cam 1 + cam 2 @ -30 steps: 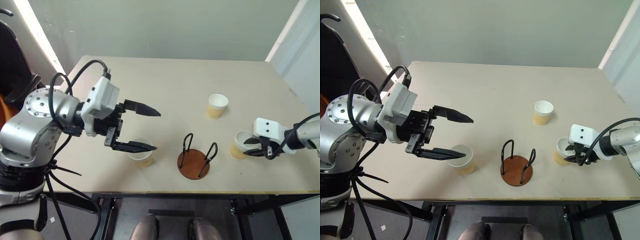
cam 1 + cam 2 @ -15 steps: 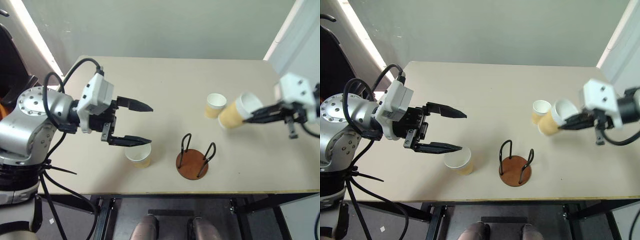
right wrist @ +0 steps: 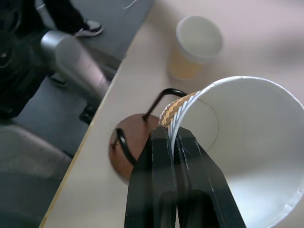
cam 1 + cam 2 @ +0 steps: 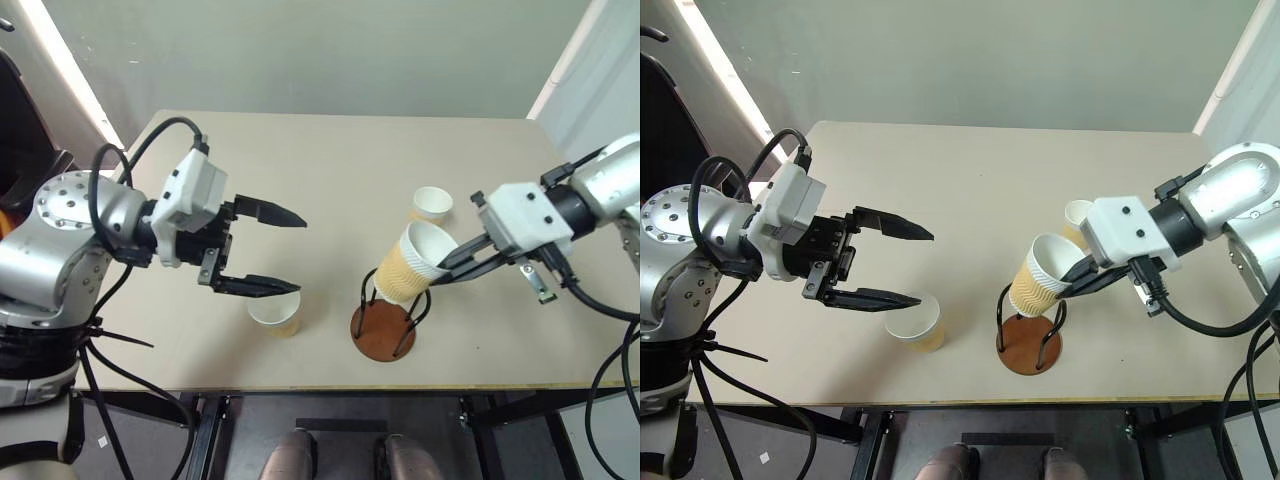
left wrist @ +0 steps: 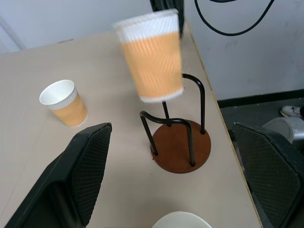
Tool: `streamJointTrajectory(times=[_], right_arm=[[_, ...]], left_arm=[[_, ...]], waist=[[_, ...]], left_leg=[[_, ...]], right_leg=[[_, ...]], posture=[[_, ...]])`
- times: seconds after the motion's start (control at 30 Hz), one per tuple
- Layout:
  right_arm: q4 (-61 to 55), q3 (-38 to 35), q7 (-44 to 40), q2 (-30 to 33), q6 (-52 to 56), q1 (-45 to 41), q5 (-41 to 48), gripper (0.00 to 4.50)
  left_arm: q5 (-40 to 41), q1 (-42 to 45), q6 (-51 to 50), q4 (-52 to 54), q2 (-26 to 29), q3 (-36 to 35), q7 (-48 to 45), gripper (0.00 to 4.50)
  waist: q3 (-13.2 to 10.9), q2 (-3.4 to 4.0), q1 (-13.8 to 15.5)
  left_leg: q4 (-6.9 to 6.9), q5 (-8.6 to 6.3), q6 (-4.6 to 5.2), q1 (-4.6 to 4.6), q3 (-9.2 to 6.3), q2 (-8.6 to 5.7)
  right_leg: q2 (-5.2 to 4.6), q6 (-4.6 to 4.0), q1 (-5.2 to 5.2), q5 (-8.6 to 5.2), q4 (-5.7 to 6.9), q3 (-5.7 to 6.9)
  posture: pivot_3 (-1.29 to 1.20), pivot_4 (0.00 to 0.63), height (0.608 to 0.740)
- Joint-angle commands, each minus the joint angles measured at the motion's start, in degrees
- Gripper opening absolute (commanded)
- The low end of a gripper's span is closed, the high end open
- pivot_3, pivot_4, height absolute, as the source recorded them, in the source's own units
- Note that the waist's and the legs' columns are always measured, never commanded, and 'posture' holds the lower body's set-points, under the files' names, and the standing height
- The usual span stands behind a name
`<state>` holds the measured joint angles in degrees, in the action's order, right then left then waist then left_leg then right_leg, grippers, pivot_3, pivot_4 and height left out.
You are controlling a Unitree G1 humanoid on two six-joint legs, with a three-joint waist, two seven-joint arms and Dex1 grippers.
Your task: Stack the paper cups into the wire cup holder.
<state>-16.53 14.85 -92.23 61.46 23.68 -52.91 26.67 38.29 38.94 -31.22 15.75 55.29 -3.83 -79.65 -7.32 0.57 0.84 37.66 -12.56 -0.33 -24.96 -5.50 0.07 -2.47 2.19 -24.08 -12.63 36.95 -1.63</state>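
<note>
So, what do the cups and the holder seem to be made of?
The held cup looks like ribbed matte paper: fine ridges on its tan wall, white rim. The wire cup holder seems to have bent black metal wire loops on a reddish-brown disc, perhaps wood; its grain is not visible.

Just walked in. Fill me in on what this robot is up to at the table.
It is stacking paper cups into a wire cup holder. The right gripper is shut on the rim of one cup, holding it tilted just above the holder's wire loops, not yet seated. The left gripper hangs open above a second cup standing on the table. A third cup stands farther back. The holder has no cup in it yet.
</note>
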Motion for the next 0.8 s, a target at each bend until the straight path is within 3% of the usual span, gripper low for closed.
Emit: streamJointTrajectory(times=[0.03, 0.2, 0.3, 0.47, 0.53, 0.63, 0.8], right_arm=[[-1.85, 1.27, -0.27, 1.6, -1.74, -0.64, 0.06, 0.04], [-1.04, 4.78, -0.27, 1.53, -3.35, -1.27, -3.86, 0.04], [-0.26, 5.05, -0.27, 0.72, -3.83, -1.54, -5.34, 0.56], [1.43, 3.38, -0.26, -1.03, -3.39, -2.89, -5.92, 2.16], [5.3, 1.72, -0.18, -2.59, -2.11, -5.78, -5.37, 2.81], [16.49, 1.69, 2.7, -4.96, -7.08, -10.59, -11.51, 3.87], [38.57, 3.87, 11.7, -11.31, -19.84, -17.08, -23.37, 3.87]], left_arm=[[0.05, -0.21, 0.44, 1.33, 1.14, -1.43, 0.3, 4.37], [-0.77, -0.49, 0.87, 1.09, 1.15, -1.25, 0.95, 4.37], [-0.89, -0.64, 0.9, 1.23, 1.17, -1.32, 1.15, 4.37], [-2.27, -0.04, 1.59, 0.35, 0.65, -0.93, 1.96, 4.37], [-4.57, 1.37, 3.03, -1.61, -0.85, 0.08, 3.98, 4.37], [-10.27, 3.96, 6.44, -5.78, -4.64, 2.47, 9.28, 4.37], [-18.02, 5.88, 10.8, -11.08, -9.69, 5.19, 16.6, 4.37]], waist=[[0.0, 0.0, 0.0], [0.01, -0.01, -0.02], [0.01, -0.01, -0.02], [0.01, -0.01, -0.04], [0.01, -0.01, -0.08], [0.01, 0.0, 0.05], [0.02, -0.01, -0.07]], left_leg=[[0.0, 0.0, 0.0, 0.0, 0.0, 0.0], [0.0, -0.01, 0.01, 0.02, 0.0, 0.01], [0.0, -0.02, 0.01, 0.03, -0.01, 0.01], [-0.01, -0.02, 0.01, 0.03, -0.01, 0.02], [-0.01, -0.02, 0.01, 0.04, -0.01, 0.02], [0.02, 0.02, 0.01, 0.04, -0.02, 0.01], [0.08, 0.07, 0.02, 0.05, -0.1, 0.01]], right_leg=[[0.0, 0.0, 0.0, 0.0, 0.01, 0.0], [0.0, -0.03, 0.0, 0.02, 0.04, 0.0], [-0.01, -0.07, 0.0, 0.05, 0.05, 0.01], [-0.01, -0.11, -0.02, 0.07, 0.06, 0.01], [0.0, -0.11, -0.02, 0.07, 0.06, 0.01], [-0.02, -0.17, -0.03, 0.12, 0.09, 0.01], [-0.06, -0.36, -0.06, 0.32, 0.06, -0.01]], posture=[[0.0, 0.15, 0.74], [0.0, 0.15, 0.74], [0.0, 0.15, 0.74], [0.0, 0.15, 0.74], [0.0, 0.15, 0.74], [0.0, 0.15, 0.74], [0.0, 0.15, 0.74]])
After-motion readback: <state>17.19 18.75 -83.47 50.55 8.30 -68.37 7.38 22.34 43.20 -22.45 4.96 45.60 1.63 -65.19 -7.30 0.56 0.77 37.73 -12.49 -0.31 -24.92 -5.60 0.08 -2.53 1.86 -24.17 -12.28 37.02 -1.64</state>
